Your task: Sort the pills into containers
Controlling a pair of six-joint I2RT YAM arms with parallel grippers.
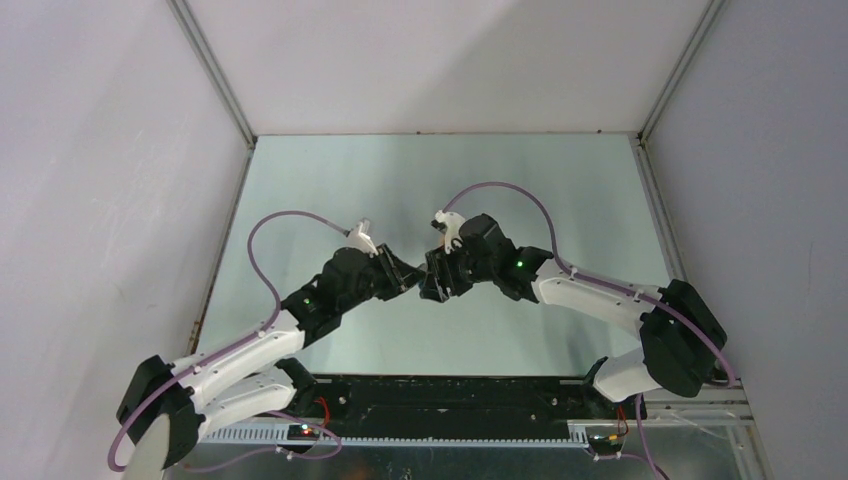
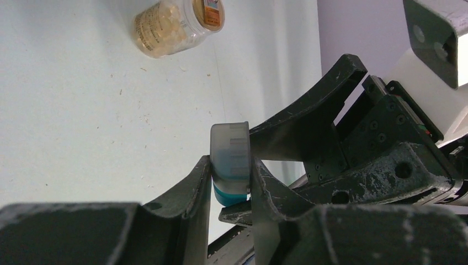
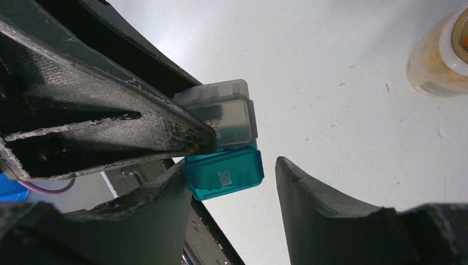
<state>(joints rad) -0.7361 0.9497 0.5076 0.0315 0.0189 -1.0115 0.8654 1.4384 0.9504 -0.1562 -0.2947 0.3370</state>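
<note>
Two grippers meet above the middle of the table [image 2: 83, 110]. My left gripper [image 2: 230, 168] is clamped on the little case [image 2: 232, 146], pinching its cloudy grey half so that the teal end sticks out toward the other arm. My right gripper [image 3: 232, 176] has its jaws apart around that teal end. One finger seems to touch the case and the other stands clear of it, so I judge that it holds nothing yet. The case looks to be held up off the table, not resting on it. Further out, a jar [image 2: 179, 25] stands upright on the table, well apart from both grippers, packed with pale yellowish pills [image 2: 157, 30]. As for progress, I would call the sorting barely started: I see no pill outside the jar and none in the case, and opening a compartment looks like the step in hand. Much is hard to read. I cannot tell whether the teal flap, marked "Sun", is latched or already lifted, or whether the jar is capped, since both wrist views cut it off. From overhead the case is hidden between the fingers.
</note>
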